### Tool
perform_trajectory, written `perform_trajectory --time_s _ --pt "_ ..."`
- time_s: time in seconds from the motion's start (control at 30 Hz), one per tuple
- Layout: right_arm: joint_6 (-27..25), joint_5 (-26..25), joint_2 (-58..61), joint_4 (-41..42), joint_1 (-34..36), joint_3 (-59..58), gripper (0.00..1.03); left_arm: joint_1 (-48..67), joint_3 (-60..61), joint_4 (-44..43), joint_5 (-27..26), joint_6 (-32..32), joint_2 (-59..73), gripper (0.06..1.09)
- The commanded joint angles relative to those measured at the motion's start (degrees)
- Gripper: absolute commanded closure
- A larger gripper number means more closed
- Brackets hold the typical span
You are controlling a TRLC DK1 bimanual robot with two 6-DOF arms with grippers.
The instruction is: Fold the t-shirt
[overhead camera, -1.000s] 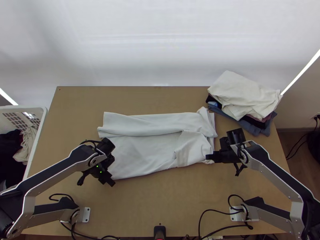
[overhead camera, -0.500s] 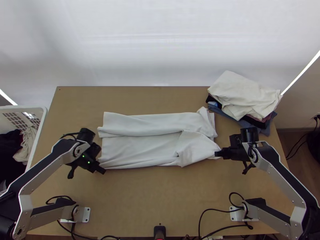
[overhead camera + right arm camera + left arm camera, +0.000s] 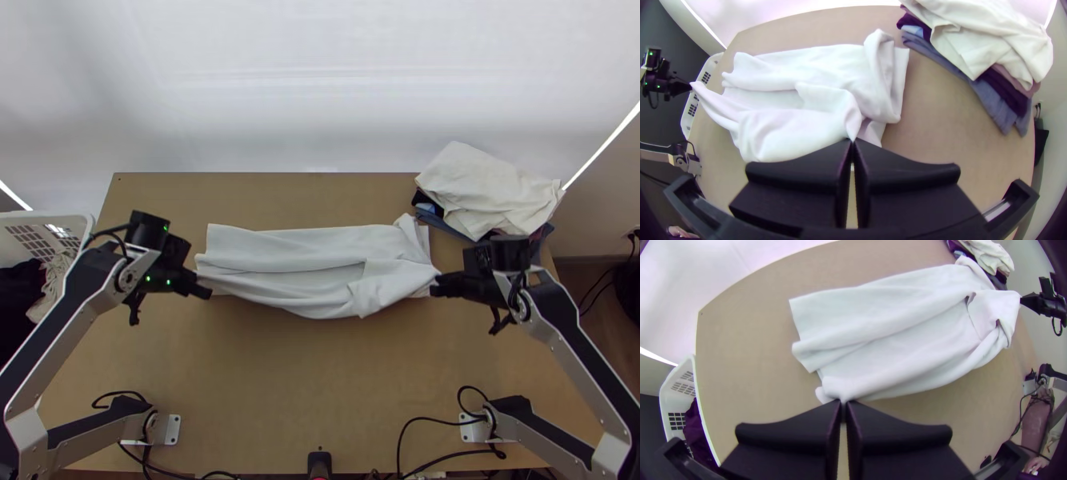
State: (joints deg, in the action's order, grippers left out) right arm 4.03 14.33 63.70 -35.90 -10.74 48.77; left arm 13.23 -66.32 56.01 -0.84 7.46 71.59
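Left gripper [image 3: 205, 291] clenched on the near-left corner of the white t-shirt [image 3: 300, 266]; right gripper [image 3: 437, 289] clenched on its near-right corner, fingers pressed together at the tips around the cloth. T-shirt is mid-counter [image 3: 320, 376], a bit toward the far edge, long way running left to right. Far part lies as a folded strip, creased lengthwise; near part is slung between both grippers, sagging in the middle, with a loose flap folded over toward the right end. Far right end has a small bunched bit sticking up. Clothes stack at the counter's far-right corner: rumpled cream garment [image 3: 488, 188] on top, dark purple, pink and blue-grey pieces under it. White plastic basket [image 3: 82, 219] just beside the counter's left edge, dark clothes [image 3: 18, 308] inside plus a cream cloth [image 3: 56, 276].
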Motion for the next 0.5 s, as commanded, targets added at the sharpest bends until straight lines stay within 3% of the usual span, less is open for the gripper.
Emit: perform_trajectory --time_s 0.0,0.47 --pt "0.45 -0.53 4.41 1.18 0.64 4.49 1.00 -0.58 -3.72 0.68 0.23 -1.58 3.64 1.05" --pt "1.42 -0.62 22.69 4.96 1.60 20.66 1.00 -5.41 -15.76 -3.71 0.67 -4.21 19.55 1.05"
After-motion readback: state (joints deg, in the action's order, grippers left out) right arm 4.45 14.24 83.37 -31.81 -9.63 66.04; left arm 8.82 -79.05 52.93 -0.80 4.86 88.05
